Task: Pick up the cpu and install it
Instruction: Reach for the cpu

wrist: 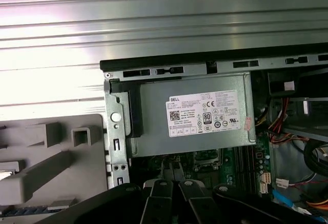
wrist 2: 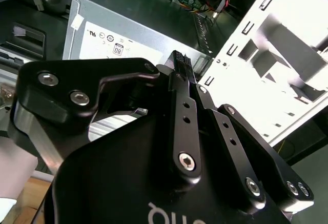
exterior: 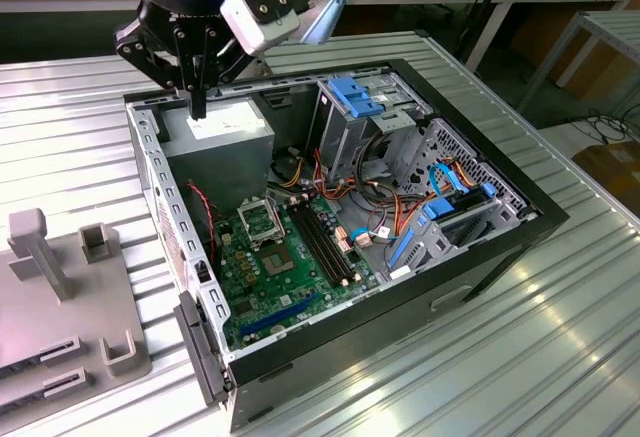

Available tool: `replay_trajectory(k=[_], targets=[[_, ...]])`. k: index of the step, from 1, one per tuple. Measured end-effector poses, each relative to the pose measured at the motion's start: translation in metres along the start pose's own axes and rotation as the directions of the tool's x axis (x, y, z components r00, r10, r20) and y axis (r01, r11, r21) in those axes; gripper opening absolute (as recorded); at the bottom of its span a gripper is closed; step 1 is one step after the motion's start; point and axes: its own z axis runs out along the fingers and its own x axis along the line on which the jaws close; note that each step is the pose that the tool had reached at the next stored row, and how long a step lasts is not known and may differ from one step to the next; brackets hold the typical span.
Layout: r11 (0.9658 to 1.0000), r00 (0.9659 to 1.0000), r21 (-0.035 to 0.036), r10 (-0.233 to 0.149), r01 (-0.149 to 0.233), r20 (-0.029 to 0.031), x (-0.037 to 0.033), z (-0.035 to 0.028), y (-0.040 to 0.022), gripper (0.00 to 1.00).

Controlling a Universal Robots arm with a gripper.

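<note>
At the exterior view's left, a grey fixture (exterior: 30,327) is being shown on the ribbed table, just beside the open computer case (exterior: 420,292). The cpu (wrist: 7,176) is being taken, as a judgement only, for the pale flat piece lying on that fixture at the edge of the first wrist view. Its outline is being cut off there, so neither its facing nor any long axis can be told.

Further right, the gripper (exterior: 198,109) is being held above the far left corner of the case, over the power supply (exterior: 225,135). Its fingers are being pressed together with hardly a gap, and nothing is being seen between them. The wrist is being carried upright, with the fingers pointing straight down, apparently clear of the casing. The chip is thus being judged to lie leftward of the fingertips and nearer, outside the case wall.

Right of the power supply and nearer, the metal-framed socket (exterior: 262,223) is being seen on the green motherboard (exterior: 290,292), its dark centre apparently unfilled.
</note>
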Motion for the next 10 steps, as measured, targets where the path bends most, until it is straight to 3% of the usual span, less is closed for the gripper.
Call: replay_trajectory(k=[10], targets=[[1.0, 1.0, 0.0001, 0.0, 0.0, -0.0012, 0.0067, 0.0002, -0.0005, 0.11]])
